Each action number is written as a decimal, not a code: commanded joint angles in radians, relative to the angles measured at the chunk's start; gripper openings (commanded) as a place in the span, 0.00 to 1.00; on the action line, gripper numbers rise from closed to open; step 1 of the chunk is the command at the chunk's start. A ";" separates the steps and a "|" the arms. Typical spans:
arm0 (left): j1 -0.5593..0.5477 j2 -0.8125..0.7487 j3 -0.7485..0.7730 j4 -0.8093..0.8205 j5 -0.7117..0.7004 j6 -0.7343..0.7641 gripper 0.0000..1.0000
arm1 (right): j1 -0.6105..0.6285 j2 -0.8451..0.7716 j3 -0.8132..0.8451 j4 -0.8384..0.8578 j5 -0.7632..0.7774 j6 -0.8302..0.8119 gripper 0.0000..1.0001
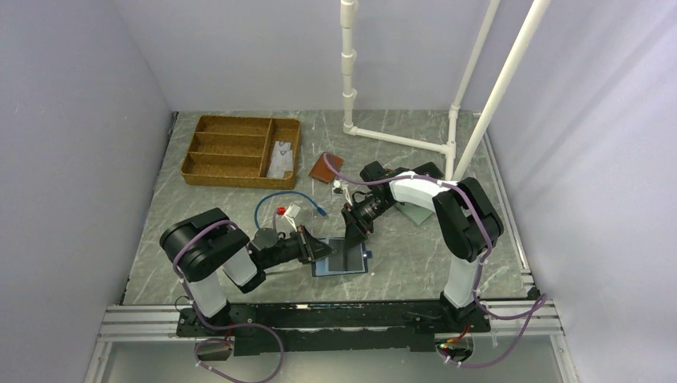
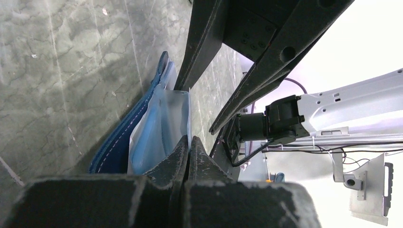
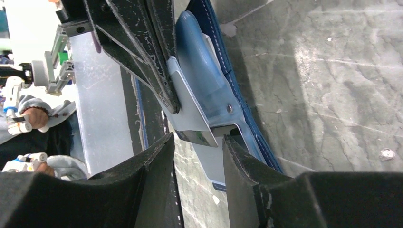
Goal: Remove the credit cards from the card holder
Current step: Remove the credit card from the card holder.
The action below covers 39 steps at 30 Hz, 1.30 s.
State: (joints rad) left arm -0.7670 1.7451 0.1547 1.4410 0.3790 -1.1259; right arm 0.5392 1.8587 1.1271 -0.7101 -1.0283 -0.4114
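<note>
Left claw (image 2: pixel 188 145) pinches card; right claw (image 3: pixel 198 142) gapes.

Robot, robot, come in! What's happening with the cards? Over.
Left gripper shut on card. Right gripper open around a poking-out card. Nothing blocking.

Card holder (image 1: pixel 343 257) open on table (image 1: pixel 415 267)
</note>
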 commanded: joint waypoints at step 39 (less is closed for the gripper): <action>0.071 -0.155 -0.050 -0.070 0.038 0.006 0.15 | 0.005 0.019 0.024 -0.047 -0.054 -0.109 0.00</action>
State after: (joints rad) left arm -0.7132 1.6215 0.1196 1.3247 0.4000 -1.1213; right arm 0.5495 1.8690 1.1271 -0.7250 -1.1069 -0.4652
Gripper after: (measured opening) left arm 0.162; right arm 0.010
